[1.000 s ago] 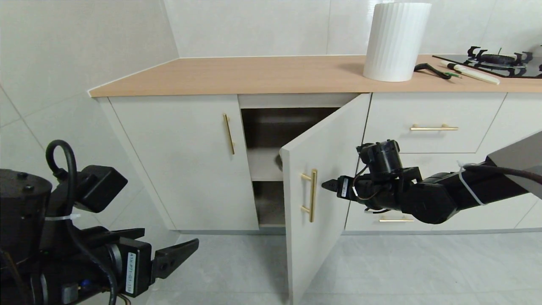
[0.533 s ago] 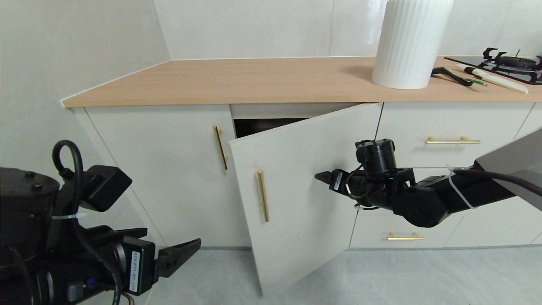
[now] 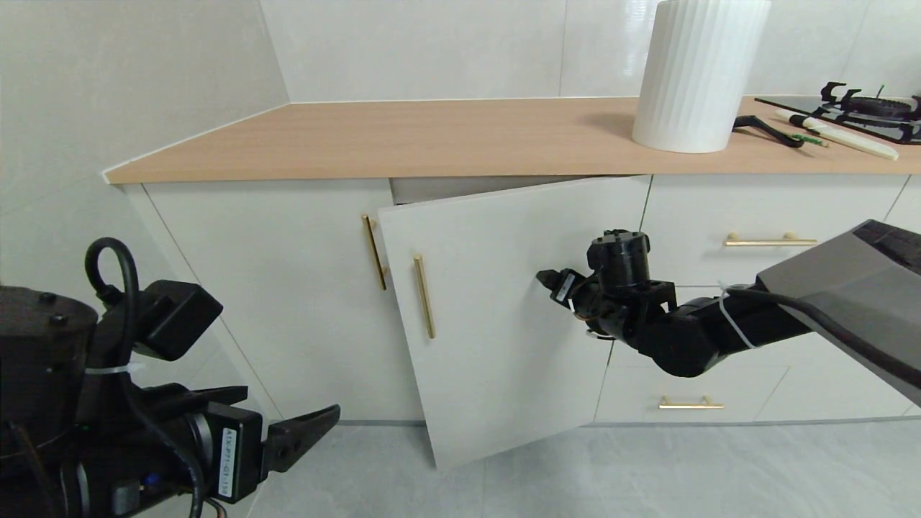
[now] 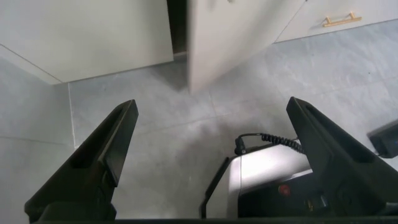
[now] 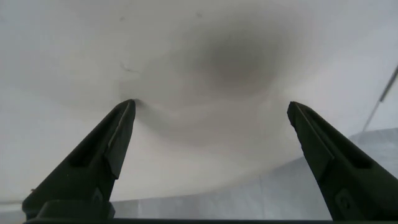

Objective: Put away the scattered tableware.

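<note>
The white cabinet door (image 3: 504, 316) with its gold handle (image 3: 424, 296) stands slightly ajar under the wooden counter (image 3: 403, 137). My right gripper (image 3: 548, 282) is open, its tips against the door's face; up close the door (image 5: 205, 56) lies just beyond the spread fingers (image 5: 118, 134) of the right gripper (image 5: 211, 106). My left gripper (image 3: 302, 411) hangs open and holds nothing, low at the left over the floor (image 4: 186, 124). On the counter's right end lie a black-handled utensil (image 3: 770, 131) and a white-handled knife (image 3: 842, 138).
A tall white ribbed container (image 3: 694, 75) stands on the counter beside the utensils. A gas hob (image 3: 867, 106) sits at the far right. Drawers with gold handles (image 3: 768, 241) are right of the door, and another closed door (image 3: 266, 288) is to its left.
The cabinet door has swung from wide open to nearly shut, with my right gripper following against its face. The head view shifted a little early on. The left arm stayed put.
</note>
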Robot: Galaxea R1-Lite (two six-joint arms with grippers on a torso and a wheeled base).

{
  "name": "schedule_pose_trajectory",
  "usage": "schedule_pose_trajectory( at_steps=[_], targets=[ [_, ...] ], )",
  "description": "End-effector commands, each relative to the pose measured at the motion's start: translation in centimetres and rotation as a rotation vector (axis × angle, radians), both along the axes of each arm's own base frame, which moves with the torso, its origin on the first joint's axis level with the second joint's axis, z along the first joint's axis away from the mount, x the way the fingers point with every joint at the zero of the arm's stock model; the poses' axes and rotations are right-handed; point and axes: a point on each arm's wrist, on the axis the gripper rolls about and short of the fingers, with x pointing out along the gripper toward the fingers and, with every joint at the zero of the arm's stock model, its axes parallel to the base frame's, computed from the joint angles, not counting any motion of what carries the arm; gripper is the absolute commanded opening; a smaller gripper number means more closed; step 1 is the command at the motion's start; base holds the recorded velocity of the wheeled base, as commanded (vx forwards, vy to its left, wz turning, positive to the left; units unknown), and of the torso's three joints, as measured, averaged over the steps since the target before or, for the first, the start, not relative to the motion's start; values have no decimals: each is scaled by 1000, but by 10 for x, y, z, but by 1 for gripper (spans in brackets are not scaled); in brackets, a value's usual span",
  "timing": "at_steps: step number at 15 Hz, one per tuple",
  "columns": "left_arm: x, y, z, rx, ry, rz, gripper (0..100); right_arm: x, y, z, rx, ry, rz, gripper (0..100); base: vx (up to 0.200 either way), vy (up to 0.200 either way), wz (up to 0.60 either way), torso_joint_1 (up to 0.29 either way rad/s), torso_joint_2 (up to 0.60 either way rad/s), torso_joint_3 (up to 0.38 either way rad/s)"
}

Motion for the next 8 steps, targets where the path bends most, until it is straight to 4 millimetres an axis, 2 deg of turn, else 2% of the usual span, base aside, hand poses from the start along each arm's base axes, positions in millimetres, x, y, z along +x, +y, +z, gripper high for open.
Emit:
schedule_pose_trajectory(
  at_steps=[1, 8],
  targets=[
    [0, 0, 0, 0, 0, 1, 100, 8, 2, -11, -4, 9, -12, 100, 0, 0, 0, 0, 0, 0],
    [0, 0, 1, -3, -6, 4, 100, 35, -11, -14, 10, -26, -137, 100, 0, 0, 0, 0, 0, 0]
  ],
)
